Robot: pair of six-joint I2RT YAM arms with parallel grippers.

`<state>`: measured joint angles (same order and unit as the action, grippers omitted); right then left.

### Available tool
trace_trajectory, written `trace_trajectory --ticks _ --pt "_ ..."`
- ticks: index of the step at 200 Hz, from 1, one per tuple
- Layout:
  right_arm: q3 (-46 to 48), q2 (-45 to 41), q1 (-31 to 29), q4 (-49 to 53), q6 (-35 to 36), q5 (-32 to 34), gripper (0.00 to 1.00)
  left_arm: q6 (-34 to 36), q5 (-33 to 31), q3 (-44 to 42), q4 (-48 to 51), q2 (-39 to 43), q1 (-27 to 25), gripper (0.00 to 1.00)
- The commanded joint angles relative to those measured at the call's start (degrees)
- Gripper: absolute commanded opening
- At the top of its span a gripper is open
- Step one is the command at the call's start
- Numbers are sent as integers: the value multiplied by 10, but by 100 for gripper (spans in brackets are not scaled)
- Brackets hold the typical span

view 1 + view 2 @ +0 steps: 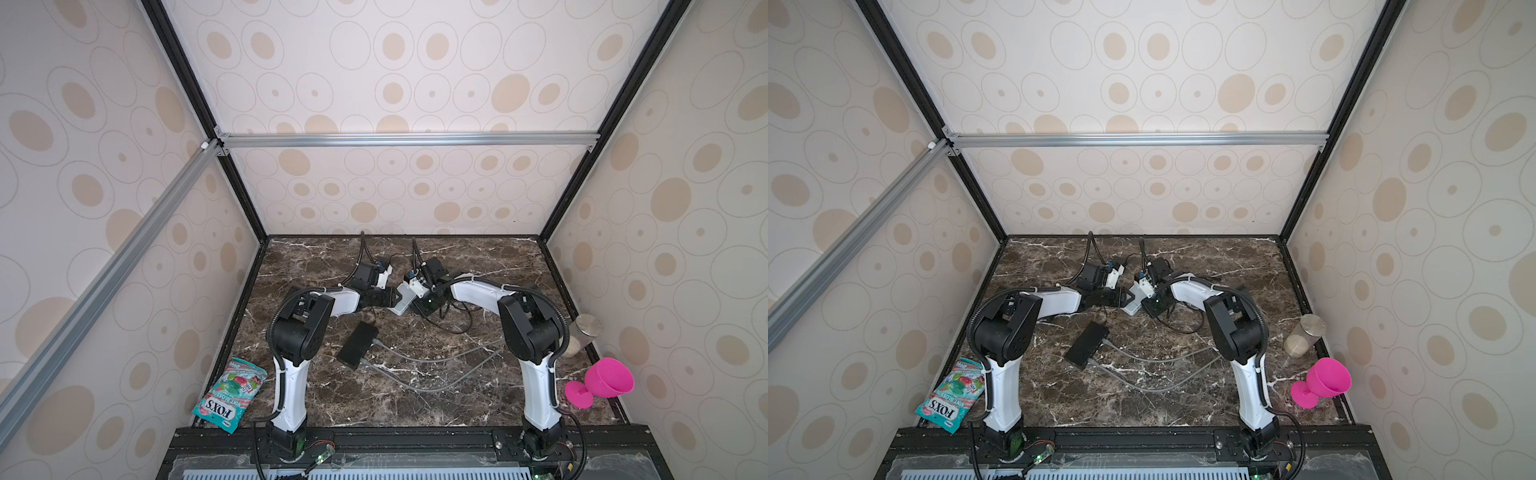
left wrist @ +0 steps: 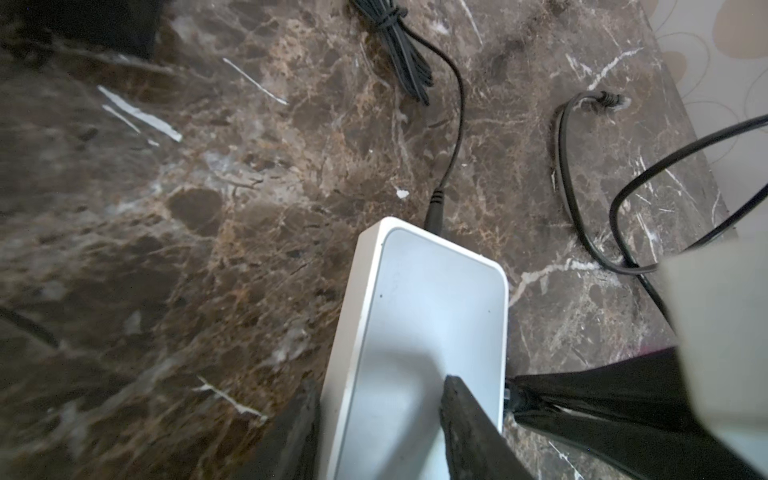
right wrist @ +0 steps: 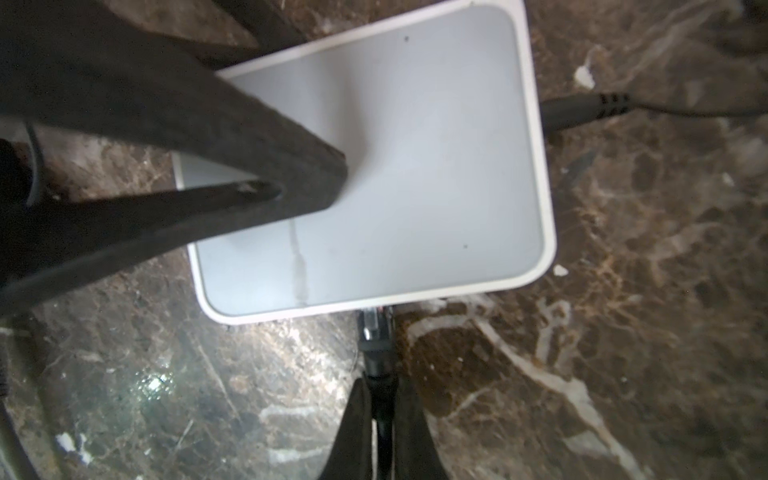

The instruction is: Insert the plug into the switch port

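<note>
The white switch [image 3: 415, 174] lies on the marble, near the middle in both top views [image 1: 400, 306] [image 1: 1131, 307]. My left gripper [image 2: 380, 415] is part open at one end of it, with one finger [image 2: 469, 424] on the top face and the other [image 2: 299, 432] against its side. The plug [image 3: 374, 328] has a clear tip and a black boot, and it meets the switch's side wall, its front hidden under the rim. My right gripper [image 3: 382, 399] is shut on the plug's boot and cable. The port itself is hidden.
A black power lead [image 2: 434, 208] is plugged into the switch's far side. A bundled black cable [image 2: 399, 54] and a loose cable end [image 2: 602, 99] lie beyond. A black hub [image 1: 357, 345] with grey cables, a candy bag [image 1: 230, 395], a jar [image 1: 582, 334] and a pink cup [image 1: 602, 382] are around.
</note>
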<state>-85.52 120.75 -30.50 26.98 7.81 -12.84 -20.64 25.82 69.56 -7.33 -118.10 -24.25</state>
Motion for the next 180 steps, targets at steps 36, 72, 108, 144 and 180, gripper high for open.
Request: trace_trajectory --ticks 36,72,108,144,180 --pt "-8 11 -19 -28 44 -8 0 29 31 8 36 -37 -4 45" --pt "-26 16 -21 -43 55 0 0 61 76 12 39 -47 -15 42" --pt "-61 25 -21 -40 63 -9 0 83 96 22 62 -61 -25 41" --pt "-100 36 -22 -38 57 -10 0 89 93 30 75 -70 -34 40" --pt "-146 39 -22 -27 43 -18 0 92 82 32 84 -68 -35 40"
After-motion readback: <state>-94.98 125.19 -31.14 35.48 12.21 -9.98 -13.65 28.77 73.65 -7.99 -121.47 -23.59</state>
